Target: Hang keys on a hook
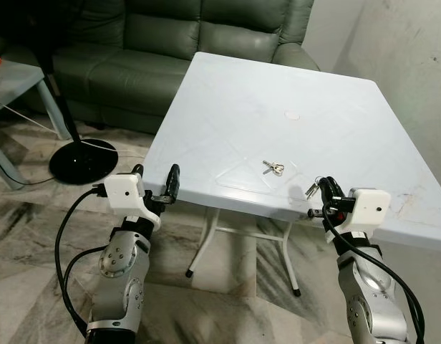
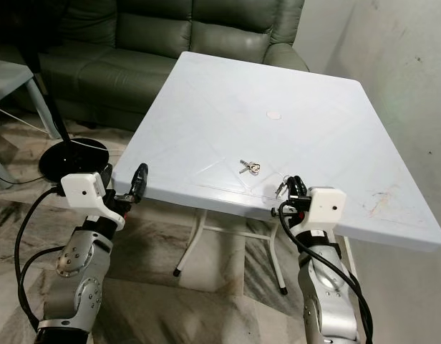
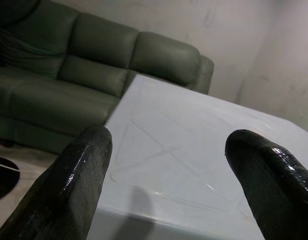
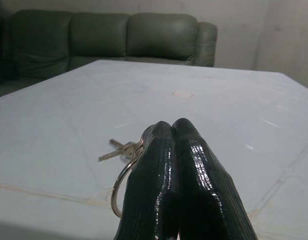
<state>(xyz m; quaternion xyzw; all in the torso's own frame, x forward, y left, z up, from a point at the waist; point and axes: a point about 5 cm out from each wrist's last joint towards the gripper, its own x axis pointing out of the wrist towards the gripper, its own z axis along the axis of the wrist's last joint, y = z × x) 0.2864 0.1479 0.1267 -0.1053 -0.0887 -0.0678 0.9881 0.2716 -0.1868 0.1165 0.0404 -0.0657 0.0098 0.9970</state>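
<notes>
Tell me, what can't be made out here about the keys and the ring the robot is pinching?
- The keys on the white table: too small in the eye views to make out their teeth.
- The ring in the right gripper: the shut fingers hide most of it in the right wrist view, so just where they grip it is unclear.

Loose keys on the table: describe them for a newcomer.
On the white table before the green sofa, near the front edge, lies a small silver bunch of keys. Unlike the key ring pinched in the right pincer, it lies free.
</notes>
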